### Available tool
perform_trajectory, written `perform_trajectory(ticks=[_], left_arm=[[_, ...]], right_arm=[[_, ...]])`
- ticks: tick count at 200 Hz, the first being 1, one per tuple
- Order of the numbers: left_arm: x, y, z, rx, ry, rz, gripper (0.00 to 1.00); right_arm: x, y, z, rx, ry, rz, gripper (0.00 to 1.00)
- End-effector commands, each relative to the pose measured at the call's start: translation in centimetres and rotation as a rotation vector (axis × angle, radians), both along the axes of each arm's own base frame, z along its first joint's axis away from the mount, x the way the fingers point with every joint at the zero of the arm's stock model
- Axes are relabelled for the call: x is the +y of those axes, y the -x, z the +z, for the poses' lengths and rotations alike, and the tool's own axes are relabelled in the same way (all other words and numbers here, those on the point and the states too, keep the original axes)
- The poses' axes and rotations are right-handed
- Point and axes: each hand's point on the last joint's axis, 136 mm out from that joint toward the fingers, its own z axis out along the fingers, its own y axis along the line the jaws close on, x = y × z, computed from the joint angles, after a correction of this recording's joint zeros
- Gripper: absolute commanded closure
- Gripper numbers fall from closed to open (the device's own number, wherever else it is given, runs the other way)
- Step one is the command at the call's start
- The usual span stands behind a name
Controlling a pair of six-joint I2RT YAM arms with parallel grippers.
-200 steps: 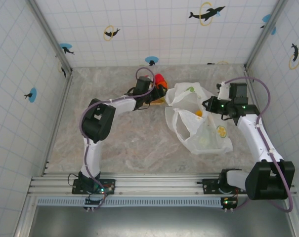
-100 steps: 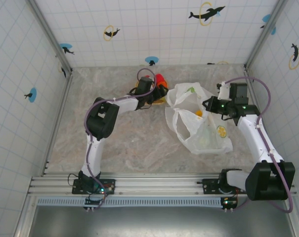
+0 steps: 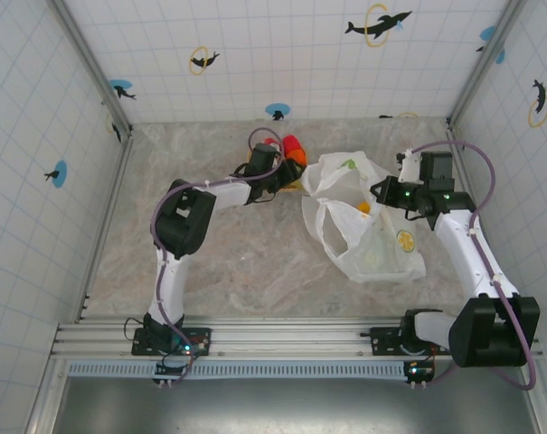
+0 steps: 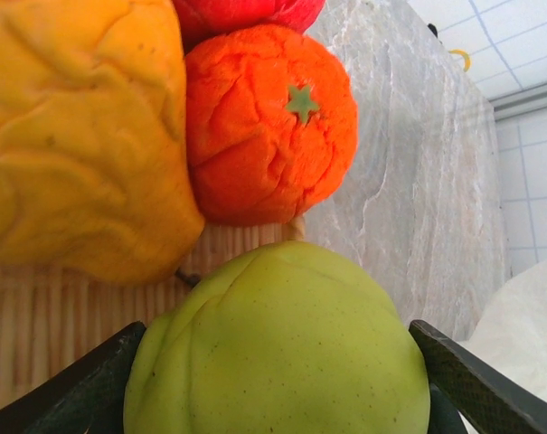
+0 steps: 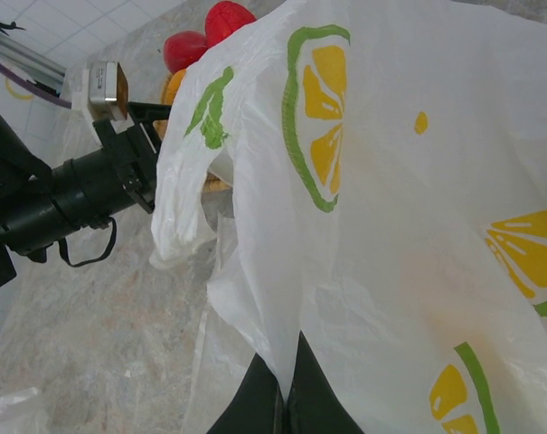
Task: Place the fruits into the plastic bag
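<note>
Left arm: base near-left, elbow bent mid-desk, forearm stretched far-right to the wooden plate at the far centre of the desk; left gripper sits low over the plate.

Left wrist view: yellow-green fruit fills the gap between the fingers, gripper still well open and closing around it; the fruit rests on the plate. Just far of it are the orange fruit and a larger yellow-orange fruit, touching each other; red fruit behind those.

Right arm: base near-right, upper link up the right side, forearm angled left toward the plastic bag; right gripper is pinched shut on a fold of bag film, holding that edge raised.

Bag lies right of the plate, mouth toward the left gripper; small orange item visible at its mouth.
</note>
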Motion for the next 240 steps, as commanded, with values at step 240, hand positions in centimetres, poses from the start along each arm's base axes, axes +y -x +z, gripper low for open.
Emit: perform_trajectory(ticks=[240], left_arm=[[-7.1,15.7,9.6,-0.325,-0.021,-0.508,0.32]], right_arm=[[5.4,-0.1,1.6,-0.028,-0.212,0.078,1.00]])
